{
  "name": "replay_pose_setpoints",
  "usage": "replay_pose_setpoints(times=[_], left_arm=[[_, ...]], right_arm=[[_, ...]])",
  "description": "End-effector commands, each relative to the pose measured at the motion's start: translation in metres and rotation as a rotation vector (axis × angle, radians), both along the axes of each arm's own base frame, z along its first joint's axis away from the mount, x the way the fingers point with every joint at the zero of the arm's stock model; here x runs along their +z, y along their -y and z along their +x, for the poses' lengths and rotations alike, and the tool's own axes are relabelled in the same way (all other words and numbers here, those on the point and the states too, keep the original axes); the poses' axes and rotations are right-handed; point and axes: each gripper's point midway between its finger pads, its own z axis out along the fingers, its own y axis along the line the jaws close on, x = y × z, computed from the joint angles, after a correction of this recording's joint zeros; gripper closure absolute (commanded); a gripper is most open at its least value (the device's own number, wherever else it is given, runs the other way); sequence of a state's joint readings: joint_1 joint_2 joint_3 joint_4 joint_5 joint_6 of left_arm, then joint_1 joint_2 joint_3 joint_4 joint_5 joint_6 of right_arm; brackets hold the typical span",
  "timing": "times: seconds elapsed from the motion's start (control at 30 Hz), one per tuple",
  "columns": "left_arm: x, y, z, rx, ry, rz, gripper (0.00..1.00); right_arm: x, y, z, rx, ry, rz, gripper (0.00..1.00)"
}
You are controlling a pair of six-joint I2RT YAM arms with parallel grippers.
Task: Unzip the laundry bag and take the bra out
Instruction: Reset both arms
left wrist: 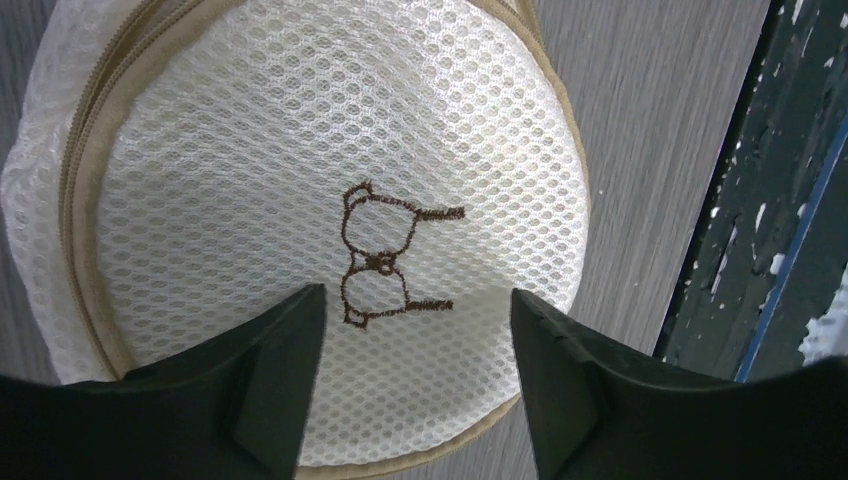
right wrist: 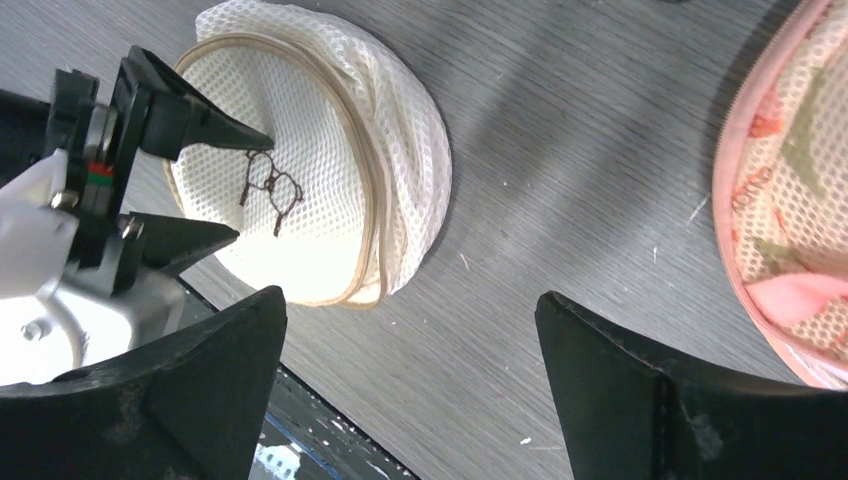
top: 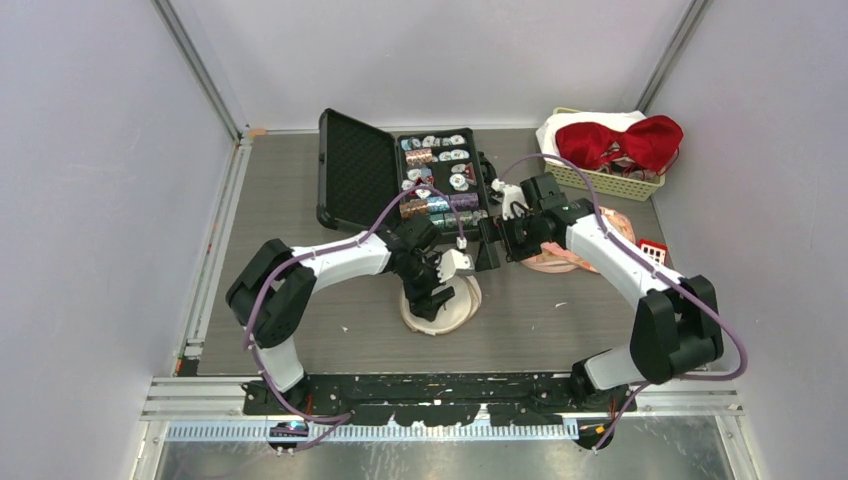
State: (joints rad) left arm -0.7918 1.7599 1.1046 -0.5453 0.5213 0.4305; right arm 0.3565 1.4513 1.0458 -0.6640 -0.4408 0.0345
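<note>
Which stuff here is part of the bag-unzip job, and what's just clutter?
Job: round white mesh laundry bag with tan zip; left gripper open over it; right gripper open nearby.
Clutter: open black case of poker chips; pale green basket holding a red bra; pink mesh bag.

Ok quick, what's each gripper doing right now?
Left gripper: open over the white bag, holding nothing.
Right gripper: open wide, empty.

Left hand [left wrist: 415, 300] parted, pointing down, right hand [right wrist: 410, 305] spread wide
</note>
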Motion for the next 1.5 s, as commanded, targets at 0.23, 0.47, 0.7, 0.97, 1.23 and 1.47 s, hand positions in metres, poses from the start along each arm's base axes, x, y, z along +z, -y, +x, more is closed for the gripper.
replay_pose_setpoints(times=[0.23,0.47,0.7,0.97,1.23,1.47], left_arm=[[0.129,0.0,0.024,0.117,0.108,-0.114,0.01],[0.221,-0.042,0.061,0.302,0.267,-0.229,0.0],[0.274,-0.124,0.085,0.605,0.303,-0.171,0.0],[0.253,-0.229,0.083,0.951,0.418,0.069,0.0],[0.183,-0.278,0.043,1.07,0.402,0.297,0.0],[0.163,-0.291,0.03,1.193,0.347,0.251,0.0]], right_arm=[[0.116,0.024,0.04,-0.049,0.325,0.031,0.0],[0.175,0.04,0.062,-0.109,0.498,0.018,0.0],[0.213,0.078,0.084,-0.308,0.552,0.06,0.0],[0.182,0.14,0.076,-0.522,0.474,0.033,0.0],[0.11,0.154,0.032,-0.455,0.383,-0.1,0.0],[0.075,0.154,0.008,-0.412,0.334,-0.133,0.0]])
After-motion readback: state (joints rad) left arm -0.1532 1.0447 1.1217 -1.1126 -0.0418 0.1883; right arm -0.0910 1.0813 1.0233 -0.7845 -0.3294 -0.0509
